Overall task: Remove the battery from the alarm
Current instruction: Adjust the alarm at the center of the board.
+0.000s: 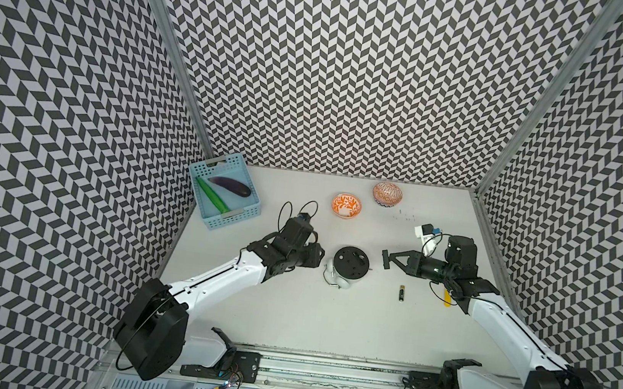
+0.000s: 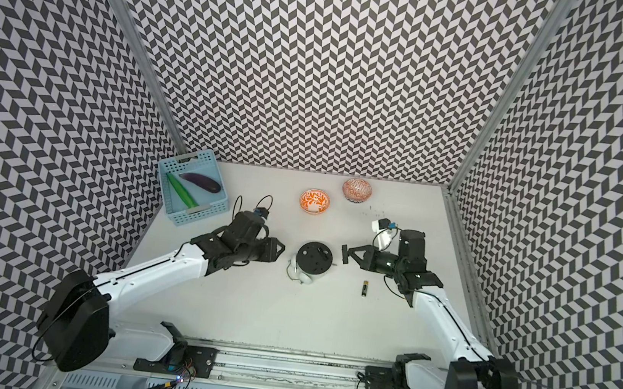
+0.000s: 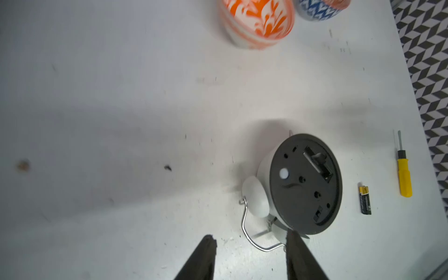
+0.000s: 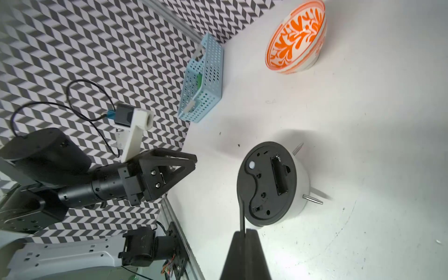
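Fingers (image 3: 204,252) of the left gripper (image 3: 251,234) stand spread and empty, one tip overlapping the alarm's (image 3: 305,184) rim in the wrist view, contact indeterminate. The right gripper (image 4: 246,231) has its pair pressed together beside the alarm, which lies face down, dial hidden. The battery (image 1: 401,293) lies free on the table (image 1: 288,312), lower right of the alarm near frame centre in both top views; the screwdriver (image 1: 447,300) beyond is half covered by the right arm near the table's right edge, with bare surface below.
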